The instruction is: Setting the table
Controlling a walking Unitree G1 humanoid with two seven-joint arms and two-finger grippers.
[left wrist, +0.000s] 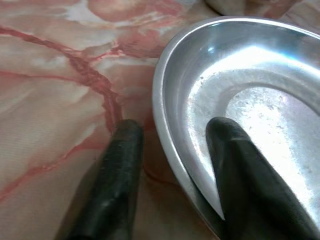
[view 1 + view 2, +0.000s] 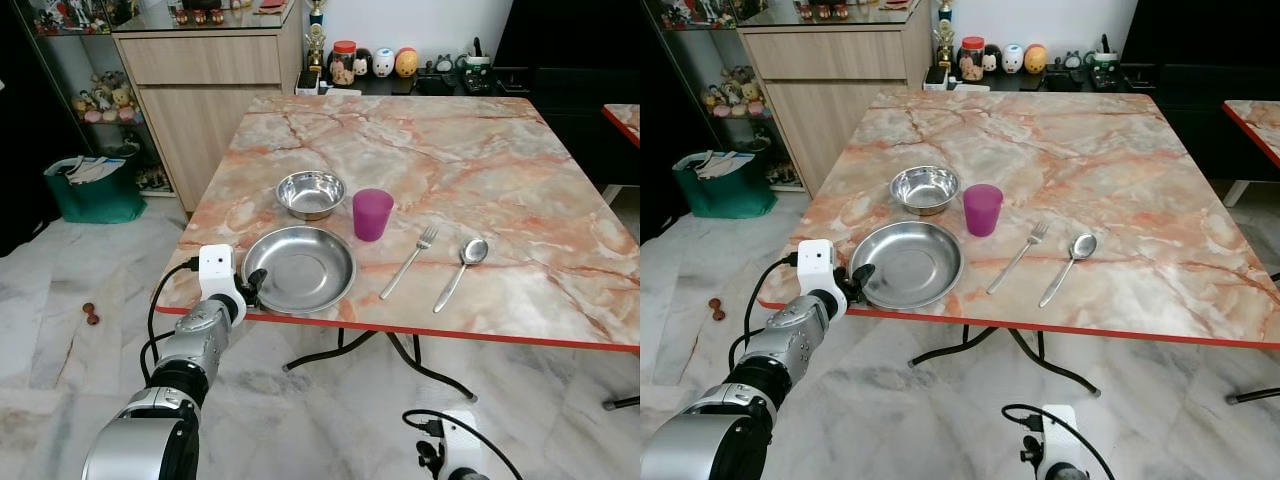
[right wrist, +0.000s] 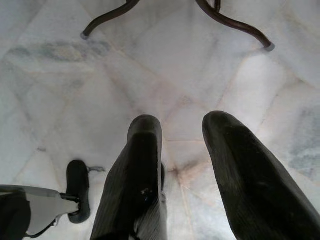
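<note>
Now left pincer (image 1: 170, 145) straddles steel plate (image 2: 300, 268) rim, fingers apart.

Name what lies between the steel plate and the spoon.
In the left eye view, a fork lies between the steel plate and the spoon.

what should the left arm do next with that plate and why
Probably close the left end effector on the plate rim. One finger sits inside the plate and the other on the table outside it, with a gap between them, so the rim is straddled but not gripped.
</note>
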